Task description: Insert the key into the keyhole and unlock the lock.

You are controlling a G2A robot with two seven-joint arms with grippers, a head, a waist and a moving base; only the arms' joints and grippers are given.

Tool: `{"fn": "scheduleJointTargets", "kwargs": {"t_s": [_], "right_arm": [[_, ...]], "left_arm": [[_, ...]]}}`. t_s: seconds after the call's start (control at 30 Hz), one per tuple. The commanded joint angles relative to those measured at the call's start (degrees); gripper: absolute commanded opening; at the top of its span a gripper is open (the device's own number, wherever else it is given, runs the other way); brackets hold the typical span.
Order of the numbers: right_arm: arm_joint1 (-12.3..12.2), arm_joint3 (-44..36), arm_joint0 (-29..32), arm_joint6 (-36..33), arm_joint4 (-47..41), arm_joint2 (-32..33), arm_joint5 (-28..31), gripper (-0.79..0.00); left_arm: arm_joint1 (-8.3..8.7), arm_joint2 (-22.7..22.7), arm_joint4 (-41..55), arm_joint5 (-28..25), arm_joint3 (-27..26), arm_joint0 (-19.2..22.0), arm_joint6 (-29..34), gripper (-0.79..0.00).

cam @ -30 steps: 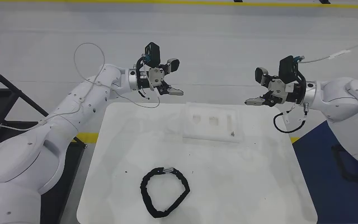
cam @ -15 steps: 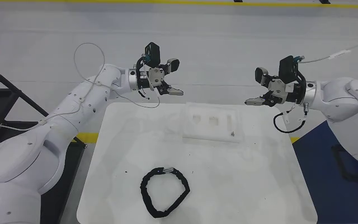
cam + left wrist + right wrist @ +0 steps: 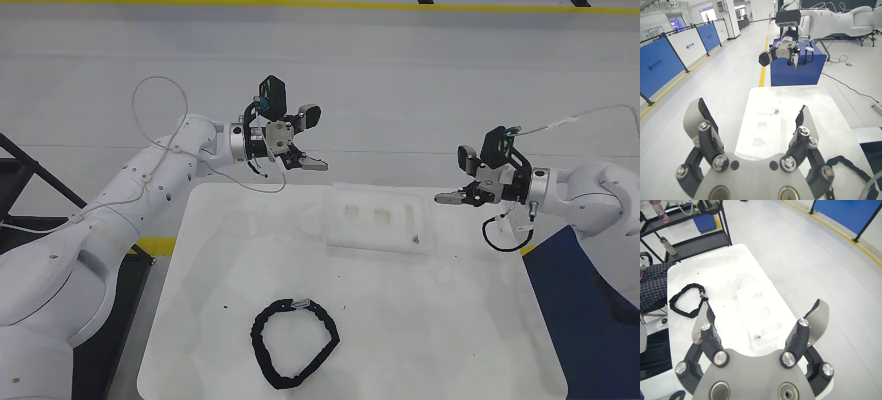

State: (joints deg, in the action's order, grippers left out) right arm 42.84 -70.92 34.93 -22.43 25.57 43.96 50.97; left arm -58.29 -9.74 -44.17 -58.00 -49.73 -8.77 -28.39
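Both grippers, left and right, hang wide open and empty near the surface's far corners. The key lies on the tray, the lock well apart. No step looks done yet.

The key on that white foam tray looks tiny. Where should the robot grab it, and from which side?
Probably from straight above, pinching the key across its width. It seems to lie flat on the tray beside the long slot, so nothing sticks up to grip sideways. Which end is the head is too small to tell. The open right gripper is nearest.
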Motion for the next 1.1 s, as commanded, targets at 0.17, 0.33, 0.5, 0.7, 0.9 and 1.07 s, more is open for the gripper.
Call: {"fn": "scheduleJointTargets", "kwargs": {"t_s": [0.17, 0.33, 0.5, 0.7, 0.9, 1.07], "right_arm": [[0.94, 0.59, 3.11, -5.57, -1.21, -1.93, -10.91, 0.0], [2.41, 2.83, 3.72, -8.58, -4.91, -3.21, -19.37, 0.0], [4.49, 4.55, 2.69, -11.67, -8.24, -4.68, -27.85, 0.0], [7.51, 6.78, 1.68, -16.85, -13.64, -7.31, -36.95, 0.0], [10.54, 9.63, 1.06, -18.88, -16.96, -9.67, -42.42, 0.0], [12.48, 10.77, 1.51, -20.47, -20.97, -10.46, -45.39, 0.0]], "left_arm": [[0.0, 0.0, 0.0, 0.0, 0.0, 0.0, 0.0, 0.0], [0.0, 0.0, 0.0, 0.0, 0.0, 0.0, 0.0, 0.0], [0.0, 0.0, 0.0, 0.0, 0.0, 0.0, 0.0, 0.0], [0.0, 0.0, 0.0, 0.0, 0.0, 0.0, 0.0, 0.0], [0.0, 0.0, 0.0, 0.0, 0.0, 0.0, 0.0, 0.0], [0.0, 0.0, 0.0, 0.0, 0.0, 0.0, 0.0, 0.0]]}}
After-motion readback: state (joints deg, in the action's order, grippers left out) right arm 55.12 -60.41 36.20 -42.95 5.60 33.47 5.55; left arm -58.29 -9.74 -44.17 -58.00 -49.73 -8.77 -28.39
